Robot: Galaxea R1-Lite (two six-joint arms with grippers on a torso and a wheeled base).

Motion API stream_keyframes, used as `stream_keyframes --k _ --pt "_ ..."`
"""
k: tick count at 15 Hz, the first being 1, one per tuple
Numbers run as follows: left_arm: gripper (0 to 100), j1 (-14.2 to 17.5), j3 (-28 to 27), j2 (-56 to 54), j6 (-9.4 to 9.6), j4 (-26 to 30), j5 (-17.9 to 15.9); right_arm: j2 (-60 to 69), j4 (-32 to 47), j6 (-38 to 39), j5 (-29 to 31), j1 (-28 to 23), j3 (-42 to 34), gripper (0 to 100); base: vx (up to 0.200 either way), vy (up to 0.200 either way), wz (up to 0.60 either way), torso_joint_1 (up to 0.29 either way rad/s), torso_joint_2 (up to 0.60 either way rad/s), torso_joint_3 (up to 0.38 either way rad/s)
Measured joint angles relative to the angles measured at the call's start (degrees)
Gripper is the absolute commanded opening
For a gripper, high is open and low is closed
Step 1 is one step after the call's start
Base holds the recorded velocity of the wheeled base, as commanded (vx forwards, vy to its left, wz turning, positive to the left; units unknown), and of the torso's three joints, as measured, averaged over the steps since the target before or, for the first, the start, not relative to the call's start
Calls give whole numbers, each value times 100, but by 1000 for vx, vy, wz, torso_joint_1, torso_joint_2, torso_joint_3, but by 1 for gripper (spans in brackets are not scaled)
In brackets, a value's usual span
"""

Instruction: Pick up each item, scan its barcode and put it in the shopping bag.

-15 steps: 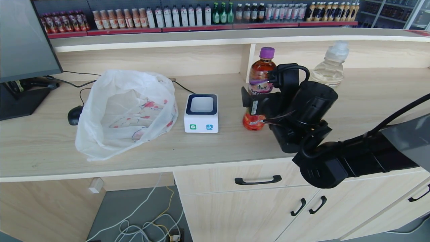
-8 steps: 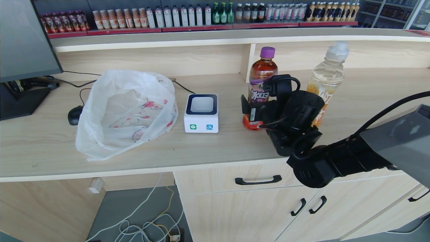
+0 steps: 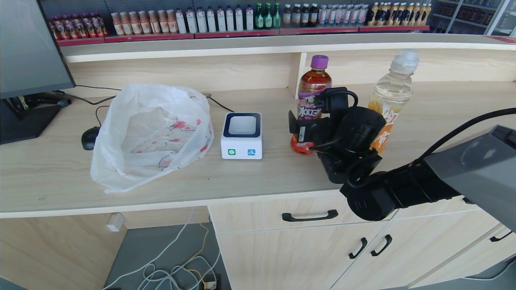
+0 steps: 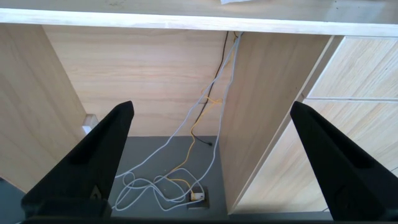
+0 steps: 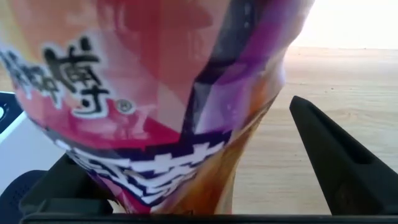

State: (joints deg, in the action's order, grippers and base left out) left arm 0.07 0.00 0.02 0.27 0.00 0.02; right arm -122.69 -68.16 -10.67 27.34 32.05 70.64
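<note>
The right pincer (image 3: 305,131) sits around the lower half of the purple-capped tea bottle (image 3: 314,86), its fingers spread with a gap showing beside one of them, not clamped. The bottle stands upright on the wooden surface (image 3: 60,173), just beside the white barcode scanner (image 3: 242,135). A clear-capped drink bottle (image 3: 393,96) stands near it, and the white shopping bag (image 3: 149,133) lies open beyond the scanner. The left pincer (image 4: 211,109) is held higher than the surface, fingers wide apart and holding nothing
</note>
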Motion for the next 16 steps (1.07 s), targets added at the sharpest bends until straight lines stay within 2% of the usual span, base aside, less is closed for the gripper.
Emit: stream_keyframes --k 1,2,16 --pt "100 0 0 0 0 0 -2 -5 -2 0 0 0 2 100 0 0 0 0 0 0" --pt "100 0 0 0 2 0 -2 -7 -2 -2 0 4 2 0 0 0 0 0 0 0" --pt "100 0 0 0 2 0 -2 347 -119 7 -6 276 -133 0 0 0 0 0 0 0"
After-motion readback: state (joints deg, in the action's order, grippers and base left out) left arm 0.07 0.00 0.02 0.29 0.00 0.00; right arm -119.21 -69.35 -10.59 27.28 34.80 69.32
